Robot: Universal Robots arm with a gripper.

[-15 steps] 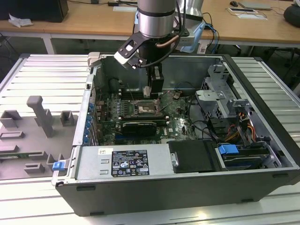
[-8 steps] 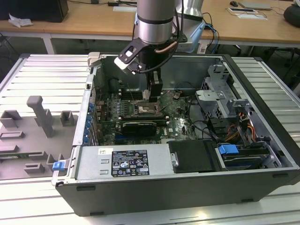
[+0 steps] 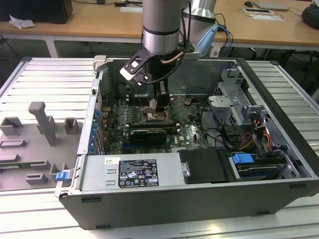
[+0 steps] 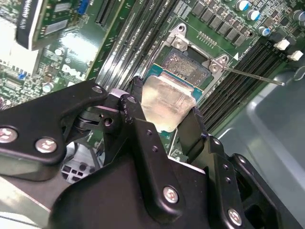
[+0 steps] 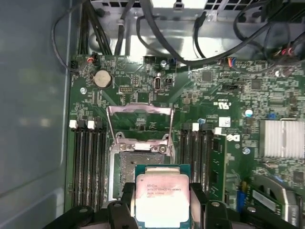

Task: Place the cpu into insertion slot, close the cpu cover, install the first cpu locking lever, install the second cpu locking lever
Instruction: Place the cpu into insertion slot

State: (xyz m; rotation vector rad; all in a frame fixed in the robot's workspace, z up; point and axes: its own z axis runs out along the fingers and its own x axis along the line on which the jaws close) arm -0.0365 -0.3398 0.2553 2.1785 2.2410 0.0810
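My gripper [image 3: 159, 102] reaches down into the open computer case and is shut on the cpu [image 5: 162, 195], its black fingers [image 5: 126, 202] pressing two opposite edges. The cpu [image 4: 164, 102] is a pale silvery square on a green base, held just above the motherboard and partly over the near edge of the insertion slot [image 5: 129, 164]. The slot [image 4: 186, 64] lies bare, with a dark centre and a metal rim. Beyond the slot, the cpu cover [image 5: 138, 110] stands swung open. A thin metal locking lever [image 4: 252, 76] sticks out sideways from the slot's corner.
Long black memory slots [image 5: 88, 162] flank the slot on both sides. Black cables [image 5: 157, 28] hang over the board's far edge. A silver heatsink [image 5: 283, 138] sits to one side. The case's drive cage [image 3: 234, 99] and power supply [image 3: 132, 172] bound the board.
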